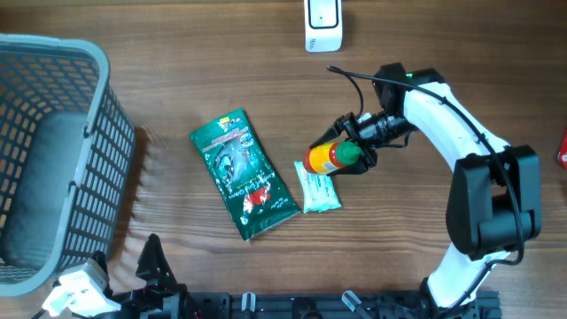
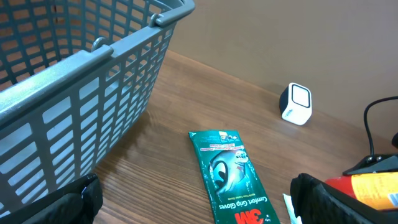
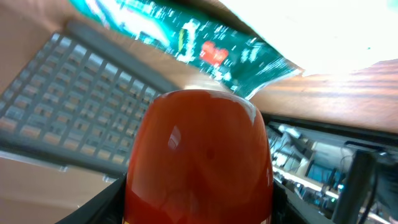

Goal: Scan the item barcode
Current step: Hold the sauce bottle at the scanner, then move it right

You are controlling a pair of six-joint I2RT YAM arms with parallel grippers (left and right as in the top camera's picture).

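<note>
Grips bottle [image 1: 321, 159] in right gripper [image 1: 353, 149], left gripper [image 1: 124, 259] spread apart; likely next: barcode toward scanner [image 1: 323, 27] at twelve o'clock.

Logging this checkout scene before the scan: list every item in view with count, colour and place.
bottle: one, red-orange with a green cap, held centre-right over the small packet
glove packet: one, dark green, lying flat at centre
small packet: one, pale green and white, right of the glove packet
basket: one, grey, far left
white device: one, white, at the table's top edge
red object: one, cut off at the right edge, cannot tell what it is
table: one, brown wood
left gripper: one, black, bottom left, open, holding nothing
right gripper: one, black on a white arm, shut on the bottle
</note>
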